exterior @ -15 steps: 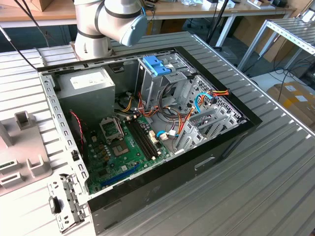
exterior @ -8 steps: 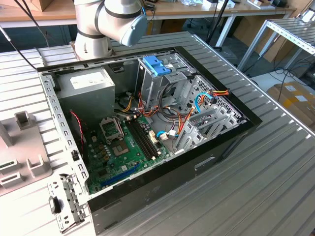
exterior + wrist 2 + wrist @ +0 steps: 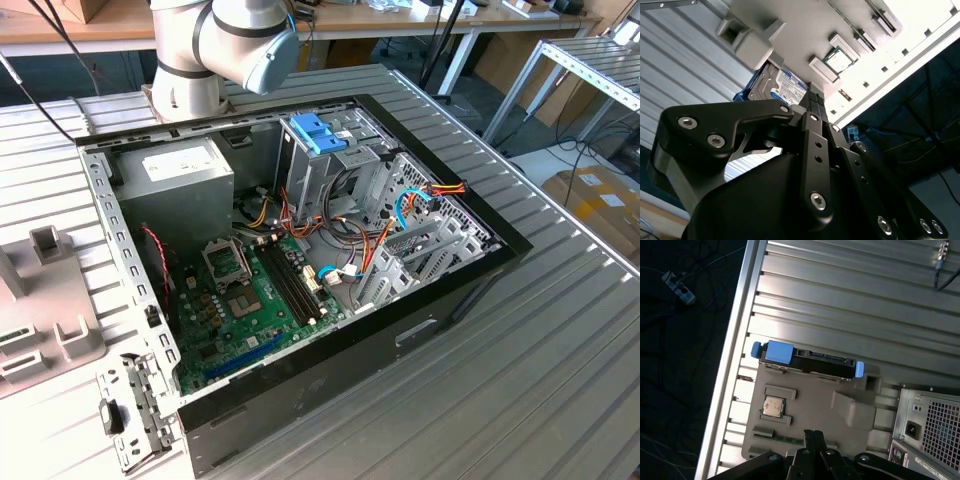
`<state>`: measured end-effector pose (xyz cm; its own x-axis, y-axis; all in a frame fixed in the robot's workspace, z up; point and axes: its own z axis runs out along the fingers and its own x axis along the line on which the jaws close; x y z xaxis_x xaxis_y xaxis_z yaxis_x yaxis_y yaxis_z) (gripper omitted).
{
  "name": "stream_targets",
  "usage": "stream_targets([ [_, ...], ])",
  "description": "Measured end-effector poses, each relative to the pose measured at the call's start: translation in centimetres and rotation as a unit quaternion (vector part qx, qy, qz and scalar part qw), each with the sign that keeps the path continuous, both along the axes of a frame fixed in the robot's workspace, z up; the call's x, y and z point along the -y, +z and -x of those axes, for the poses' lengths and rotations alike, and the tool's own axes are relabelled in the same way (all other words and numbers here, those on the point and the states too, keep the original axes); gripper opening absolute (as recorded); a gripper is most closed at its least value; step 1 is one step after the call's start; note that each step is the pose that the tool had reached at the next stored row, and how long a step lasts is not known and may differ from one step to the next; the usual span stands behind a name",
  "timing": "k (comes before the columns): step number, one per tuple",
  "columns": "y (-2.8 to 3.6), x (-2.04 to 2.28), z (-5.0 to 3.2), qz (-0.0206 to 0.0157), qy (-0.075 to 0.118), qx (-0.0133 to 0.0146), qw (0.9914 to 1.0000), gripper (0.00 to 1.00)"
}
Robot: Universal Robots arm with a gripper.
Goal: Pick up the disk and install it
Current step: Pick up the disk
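Note:
The disk (image 3: 809, 363) stands on its edge in a slot at the far end of a grey fixture plate (image 3: 810, 415), dark-bodied with blue side rails. Its white label with a blue band faces the second wrist view, disk (image 3: 784, 86). My gripper (image 3: 813, 434) hovers over the plate, apart from the disk, its two black fingers pressed together with nothing between them; in the second wrist view the gripper (image 3: 815, 98) points toward the disk's label side.
A processor chip (image 3: 773, 406) lies in the fixture. The open computer case (image 3: 480, 270) holds a motherboard (image 3: 250, 300), a grey power supply (image 3: 185, 175) and a drive cage with a blue latch (image 3: 318, 132). The fixture plate (image 3: 40, 310) is at the exterior view's left. The table edge (image 3: 732, 360) runs close to the disk.

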<state>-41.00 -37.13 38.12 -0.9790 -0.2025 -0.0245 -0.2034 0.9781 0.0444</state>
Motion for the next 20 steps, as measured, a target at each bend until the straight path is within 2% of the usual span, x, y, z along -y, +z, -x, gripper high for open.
stream_targets([
  [12, 0.00, 0.00, 0.00, 0.0000, 0.032, 0.0000, 0.99950, 0.11],
  [20, 0.00, 0.00, 0.00, 0.0000, 0.059, 0.0000, 0.99824, 0.11],
])
